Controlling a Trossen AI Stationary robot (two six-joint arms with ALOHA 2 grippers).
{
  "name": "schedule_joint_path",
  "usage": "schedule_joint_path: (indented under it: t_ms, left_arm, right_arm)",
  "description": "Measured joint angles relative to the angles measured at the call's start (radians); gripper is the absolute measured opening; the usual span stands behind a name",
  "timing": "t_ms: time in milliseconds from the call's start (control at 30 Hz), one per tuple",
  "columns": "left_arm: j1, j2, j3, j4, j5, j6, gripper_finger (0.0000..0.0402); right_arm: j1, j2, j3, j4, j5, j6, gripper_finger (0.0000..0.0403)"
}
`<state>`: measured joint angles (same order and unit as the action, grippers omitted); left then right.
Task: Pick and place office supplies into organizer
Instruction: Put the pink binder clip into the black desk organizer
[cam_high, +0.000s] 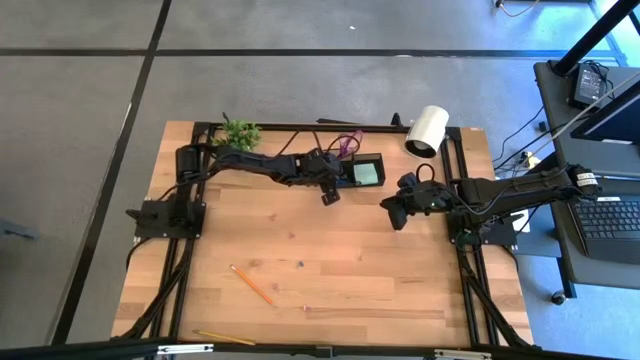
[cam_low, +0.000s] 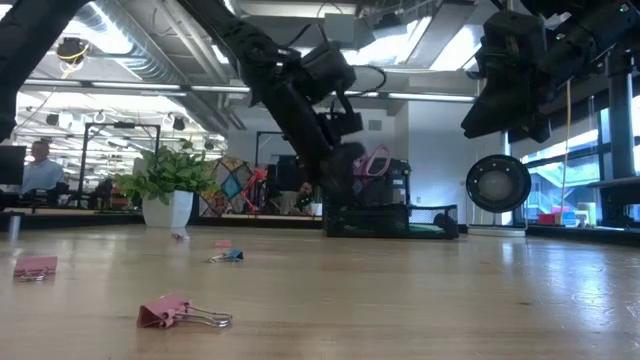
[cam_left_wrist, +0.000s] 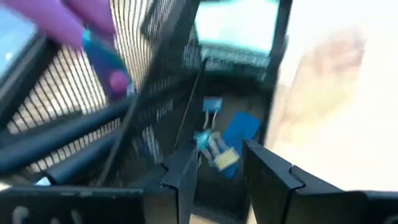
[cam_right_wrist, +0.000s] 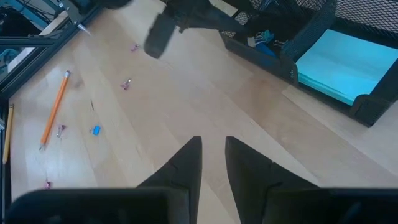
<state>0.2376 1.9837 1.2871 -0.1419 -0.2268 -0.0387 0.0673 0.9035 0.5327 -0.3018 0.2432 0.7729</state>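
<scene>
Lying nearest in the low view, a pink binder clip (cam_low: 180, 313) sits on the desk (cam_high: 340, 260), with a second pink clip (cam_low: 35, 267) off to one side and a small blue clip (cam_low: 228, 256) farther back. From above, an orange pencil (cam_high: 253, 285) lies diagonally on the near half of the desk, a yellow pencil (cam_high: 224, 338) at the near edge, a tiny blue block (cam_high: 300, 265) between pencil and desk centre. Right hand (cam_high: 394, 214) hovers over bare wood near the desk's middle-right, holding nothing; its fingers (cam_right_wrist: 186, 163) stand a narrow gap apart, nothing between them. Left hand (cam_high: 330, 194) sits at the near-left corner of the organizer (cam_high: 362, 172), black mesh tray at the far centre of the desk. Left wrist view: fingers (cam_left_wrist: 273, 180) parted with a clear gap, nothing gripped, pointing down into a compartment holding blue binder clips (cam_left_wrist: 217, 140). Purple-handled scissors (cam_high: 348, 146) stand upright in the organizer's taller part. Light-green sticky-note pad (cam_high: 367, 173) lies flat in the low compartment on the right hand's side. Past the organizer: small green plant (cam_high: 241, 131) at the far-left edge, white cylinder (cam_high: 427, 131) on its side at far right. Beyond the desk, a person (cam_low: 40, 167) seated in the room, far off.
</scene>
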Motion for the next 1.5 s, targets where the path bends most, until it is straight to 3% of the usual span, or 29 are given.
schedule_joint_path:
  t_ms: [133, 333, 533, 667, 900, 1167, 1500]
  left_arm:
    - [-0.014, -0.068, 0.001, -0.064, 0.014, -0.023, 0.0121]
    - [-0.048, -0.228, 0.001, -0.381, 0.007, -0.072, 0.0136]
    - [-0.079, -0.318, 0.001, -0.772, 0.031, -0.324, 0.0166]
    - [-0.106, -0.320, -0.004, -0.950, 0.043, -0.460, 0.0178]
    - [-0.118, -0.300, -0.101, -0.903, 0.140, -0.552, 0.0180]
    - [-0.117, -0.295, -0.219, -0.812, 0.160, -0.595, 0.0180]
    - [-0.132, -0.295, -0.247, -0.748, 0.183, -0.603, 0.0180]
  right_arm:
    - [0.000, 0.000, 0.000, -0.008, 0.000, -0.007, 0.0076]
    - [0.000, 0.000, 0.000, -0.015, -0.001, -0.023, 0.0076]
    - [0.000, 0.000, 0.000, -0.013, 0.000, -0.056, 0.0076]
    - [0.000, 0.000, 0.000, -0.009, 0.000, -0.076, 0.0076]
    - [0.000, 0.000, 0.000, -0.007, 0.000, -0.077, 0.0076]
    - [0.000, 0.000, 0.000, 0.000, 0.000, -0.077, 0.0076]
    - [0.000, 0.000, 0.000, 0.004, 0.000, -0.093, 0.0076]
